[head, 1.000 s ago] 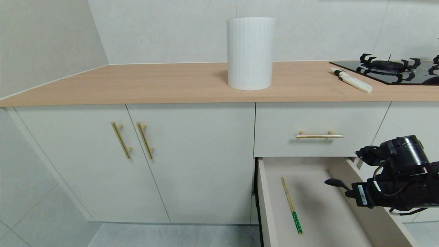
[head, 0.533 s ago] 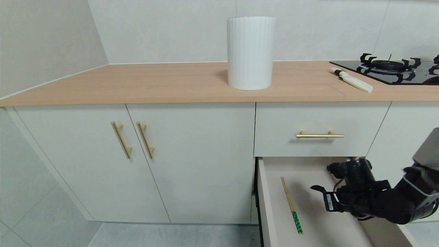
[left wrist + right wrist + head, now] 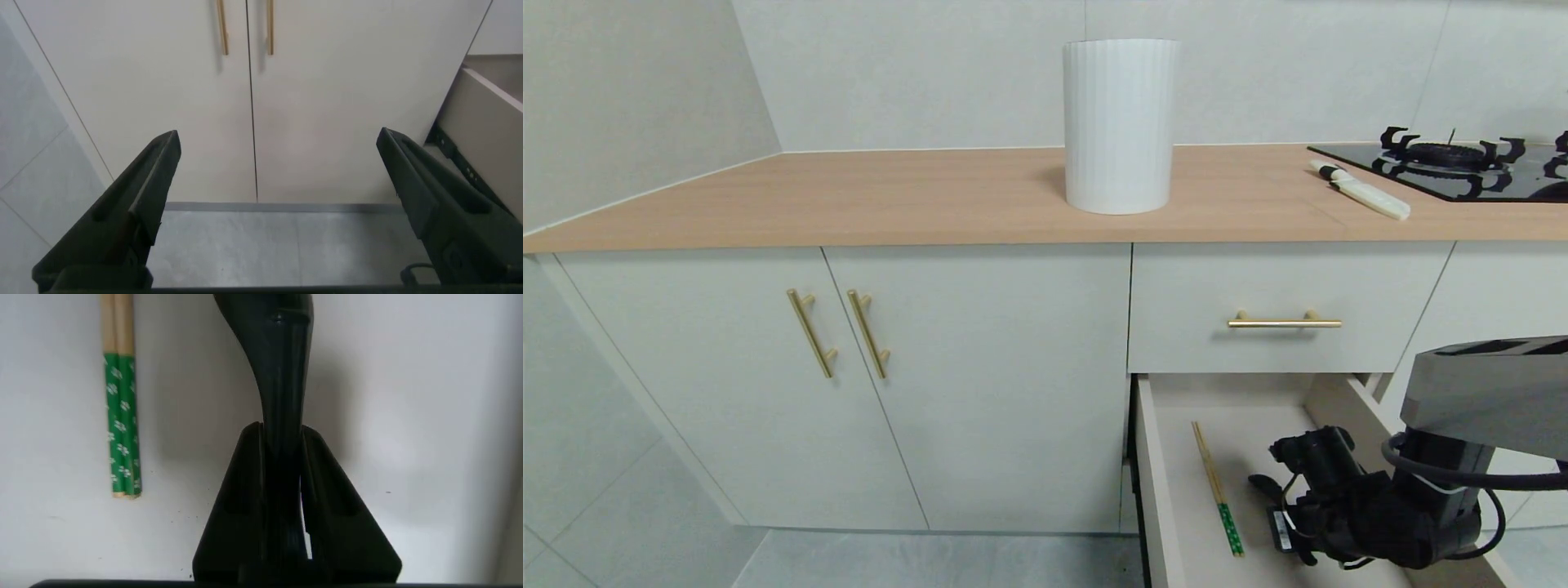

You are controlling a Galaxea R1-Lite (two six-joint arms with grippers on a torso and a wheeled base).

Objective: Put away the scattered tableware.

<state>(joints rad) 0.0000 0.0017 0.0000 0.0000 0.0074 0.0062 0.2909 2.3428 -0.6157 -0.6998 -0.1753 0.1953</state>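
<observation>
My right gripper [image 3: 1289, 508] hangs low inside the open drawer [image 3: 1156, 490], shut on a black spoon [image 3: 1263, 484]. In the right wrist view the black spoon [image 3: 278, 351] sticks out from between the fingers [image 3: 237, 482], just above the drawer floor. A pair of wooden chopsticks with green ends [image 3: 1218, 492] lies on the drawer floor beside the spoon; the chopsticks [image 3: 121, 408] are apart from it. My left gripper [image 3: 278, 140] is open and holds nothing, facing the lower cabinet doors [image 3: 245, 90].
On the wooden counter stand a tall white ribbed container [image 3: 1119, 126] and a white knife [image 3: 1360, 190] beside the black stove [image 3: 1454, 167]. A shut drawer with a gold handle [image 3: 1284, 324] sits above the open one. The drawer's side wall [image 3: 1347, 408] is close to my right arm.
My right arm has come down and leftward into the drawer with the black spoon, ending close to the chopsticks. The chopsticks have not moved.
</observation>
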